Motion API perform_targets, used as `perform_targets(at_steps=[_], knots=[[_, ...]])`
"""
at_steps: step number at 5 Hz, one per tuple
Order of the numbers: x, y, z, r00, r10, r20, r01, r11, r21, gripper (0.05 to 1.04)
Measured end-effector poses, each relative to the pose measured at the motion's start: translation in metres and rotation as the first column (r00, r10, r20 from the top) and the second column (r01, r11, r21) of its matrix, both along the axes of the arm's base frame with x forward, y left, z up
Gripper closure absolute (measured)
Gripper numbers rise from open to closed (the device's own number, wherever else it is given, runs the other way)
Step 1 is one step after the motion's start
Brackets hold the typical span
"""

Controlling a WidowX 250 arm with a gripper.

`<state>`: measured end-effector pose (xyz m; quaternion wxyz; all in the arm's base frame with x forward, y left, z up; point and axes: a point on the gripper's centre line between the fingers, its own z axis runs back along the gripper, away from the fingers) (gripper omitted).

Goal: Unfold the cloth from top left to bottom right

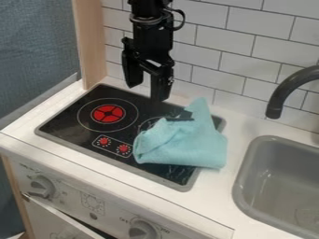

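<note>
So the cloth [193, 147] is bunched over the right part of the stove [68, 116], around the middle of the frame, and looks super light and floppy, so I'd pinch just the top layer by its upper-left edge or you'll probably drag the whole wad. Fingers [162, 86] are spread wide with nothing in them, hanging upper centre. Stove top looks slick, set in a white bench [249, 123], with a grey sink [280, 170] at lower right and white tiles [249, 37] behind.
</note>
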<state>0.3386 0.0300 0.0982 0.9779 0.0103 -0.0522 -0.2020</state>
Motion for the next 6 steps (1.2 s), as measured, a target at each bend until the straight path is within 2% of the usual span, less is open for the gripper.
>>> perform_targets(at_steps=[1, 2, 3, 4, 5, 6], knots=[[-0.003, -0.002, -0.01, 0.999, -0.004, -0.032, 0.004, 1.0, -0.007, 0.085], [0.001, -0.011, -0.029, 0.995, -0.034, -0.094, 0.029, 0.998, -0.06, 0.085], [0.008, -0.02, -0.033, 0.992, -0.055, -0.113, 0.044, 0.994, -0.099, 0.085], [0.012, -0.025, -0.043, 0.987, -0.077, -0.144, 0.06, 0.991, -0.118, 0.085], [0.015, -0.028, -0.048, 0.984, -0.092, -0.155, 0.071, 0.988, -0.139, 0.085], [0.015, -0.034, -0.057, 0.978, -0.111, -0.175, 0.086, 0.986, -0.145, 0.128]])
